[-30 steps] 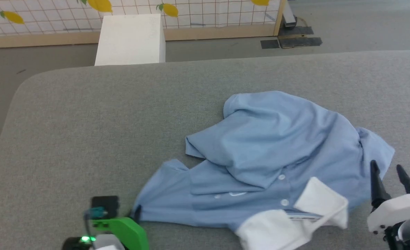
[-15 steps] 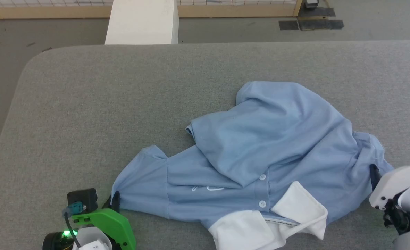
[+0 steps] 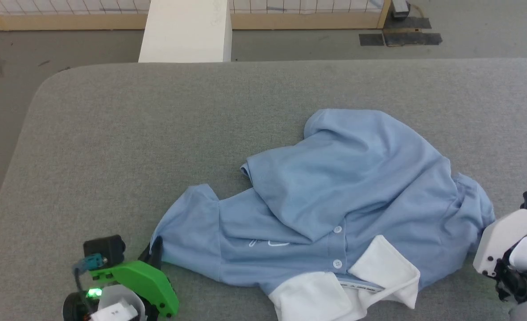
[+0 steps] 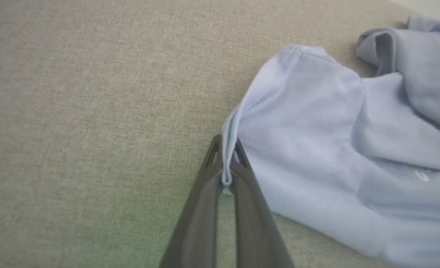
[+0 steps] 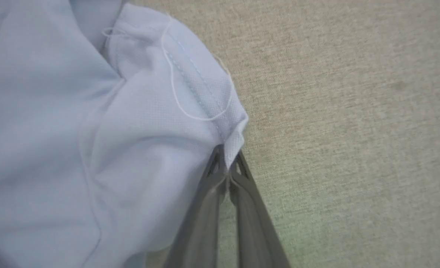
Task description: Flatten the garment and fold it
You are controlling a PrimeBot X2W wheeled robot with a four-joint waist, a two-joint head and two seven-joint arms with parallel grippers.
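The garment point(image 3: 343, 191), a light blue shirt with a white collar, small buttons and a white script logo, lies crumpled on the grey table point(image 3: 156, 133), its lower part folded over itself. My left gripper point(image 3: 156, 249) is shut on the hem of its left sleeve; the left wrist view shows that gripper point(image 4: 225, 149) pinching the fabric edge point(image 4: 229, 126). My right gripper point(image 5: 227, 158) is shut on the hem at the garment's right edge point(image 5: 234, 137). In the head view, only its white body point(image 3: 508, 240) shows beside the cloth.
A white box point(image 3: 185, 31) stands on the floor behind the table's far edge. A wooden-framed grid partition point(image 3: 299, 18) runs behind it. The table's rounded left corner point(image 3: 44, 89) is at the far side, well away from the left arm. Dark floor patches point(image 3: 399, 38) lie at the back right.
The right gripper, open beside the garment a second ago, has shut on its right hem. The head camera has shifted. The left sleeve has been drawn slightly outward.
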